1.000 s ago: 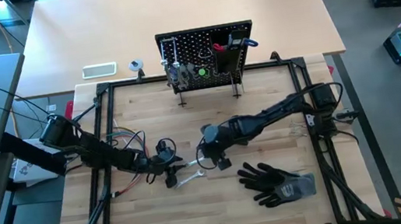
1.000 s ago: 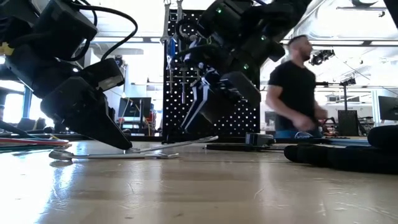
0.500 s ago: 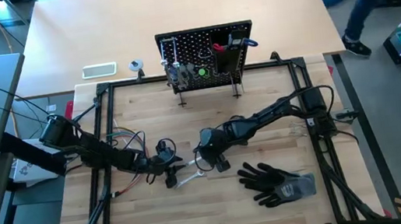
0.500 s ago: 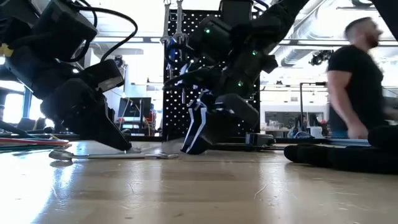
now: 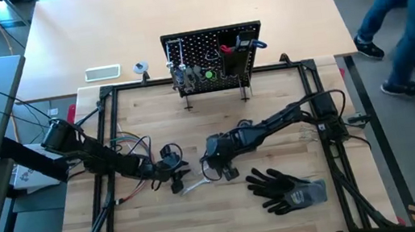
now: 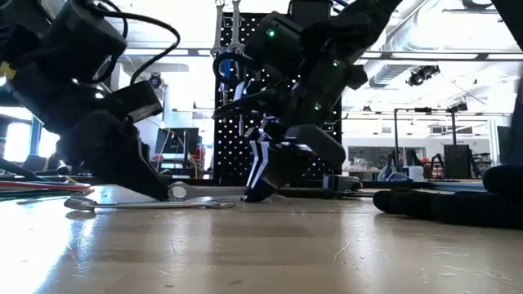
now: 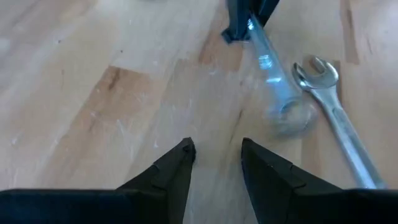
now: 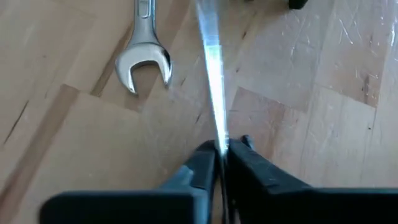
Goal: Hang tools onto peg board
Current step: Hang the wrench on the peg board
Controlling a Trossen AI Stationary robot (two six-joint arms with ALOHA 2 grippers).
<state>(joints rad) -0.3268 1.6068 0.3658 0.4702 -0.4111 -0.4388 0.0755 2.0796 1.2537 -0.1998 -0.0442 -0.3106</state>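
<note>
Landmark: the peg board (image 5: 214, 58) stands upright at the far side of the desk (image 5: 221, 212), with tools already hanging on its front.
Right gripper (image 8: 219, 149): low over the desk, in front of the peg board and slightly to its left; its fingers (image 8: 202, 163) are pressed together on a silver wrench (image 8: 210, 62), gripped at one end.
Held wrench: its free end, seen in the low view (image 6: 181, 191), is lifted just off the desk; it points toward the left gripper.
Second wrench (image 7: 333, 118): lies flat on the desk just beside the held one, open end visible in the right wrist view (image 8: 144, 57).
Left gripper (image 7: 214, 158): low over the desk, left of the right gripper and in front of the peg board's left edge; its fingers (image 7: 177, 165) stand apart with nothing between them, aimed at the two wrenches.
Gloves (image 5: 287, 188): black pair lying on the desk, in front of the peg board's right side, clear of both grippers.
Person (image 5: 412, 6): moving past beyond the desk's right edge.
</note>
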